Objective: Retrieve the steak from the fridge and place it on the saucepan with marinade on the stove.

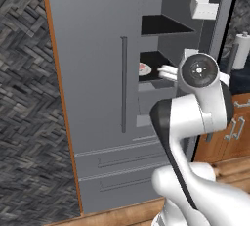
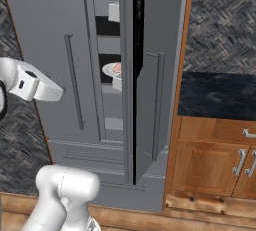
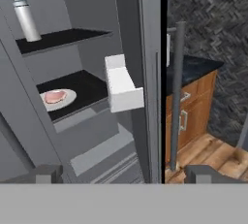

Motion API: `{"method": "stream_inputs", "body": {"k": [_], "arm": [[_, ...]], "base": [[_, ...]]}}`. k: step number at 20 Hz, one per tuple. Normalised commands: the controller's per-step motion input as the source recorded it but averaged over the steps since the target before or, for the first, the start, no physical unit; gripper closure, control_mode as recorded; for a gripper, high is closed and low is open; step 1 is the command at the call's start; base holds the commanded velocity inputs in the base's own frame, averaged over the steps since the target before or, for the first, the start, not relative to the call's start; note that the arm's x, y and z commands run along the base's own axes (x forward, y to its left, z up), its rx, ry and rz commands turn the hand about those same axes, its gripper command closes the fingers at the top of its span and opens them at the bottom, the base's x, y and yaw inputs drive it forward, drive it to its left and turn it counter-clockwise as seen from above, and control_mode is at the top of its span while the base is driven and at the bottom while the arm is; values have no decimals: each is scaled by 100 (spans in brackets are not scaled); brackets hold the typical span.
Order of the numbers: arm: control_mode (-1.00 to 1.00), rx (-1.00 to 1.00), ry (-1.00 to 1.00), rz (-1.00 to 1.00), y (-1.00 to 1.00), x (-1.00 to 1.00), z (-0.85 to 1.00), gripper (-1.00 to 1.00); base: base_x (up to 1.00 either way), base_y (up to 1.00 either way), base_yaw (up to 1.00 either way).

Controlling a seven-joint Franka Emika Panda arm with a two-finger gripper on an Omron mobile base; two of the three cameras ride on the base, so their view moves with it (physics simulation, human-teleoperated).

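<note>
Behind the half-open door of the fridge point(image 3: 87, 136), the steak point(image 3: 54, 96) lies on a white plate point(image 3: 68, 101) on a black shelf point(image 3: 85, 85). From the left base camera the fridge's closed left door hides part of that plate. A bottle point(image 3: 25, 18) stands on the shelf above, and a white door bin point(image 3: 121, 85) sticks out. Beside the fridge are a dark worktop point(image 2: 217, 95), wooden cupboards point(image 2: 210, 160) and a wood floor point(image 3: 208, 152). The gripper point(image 3: 123, 172) is wide open, holds nothing, and points into the fridge, well away from the steak.
</note>
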Motion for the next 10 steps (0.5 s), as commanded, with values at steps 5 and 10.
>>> {"method": "stream_inputs", "body": {"k": [5,10], "arm": [[-100,-2,-24,13,38,-14,-23,-100],[-100,-2,-38,18,57,-5,-12,-100]], "base": [[0,0,0],[0,0,0]]}}
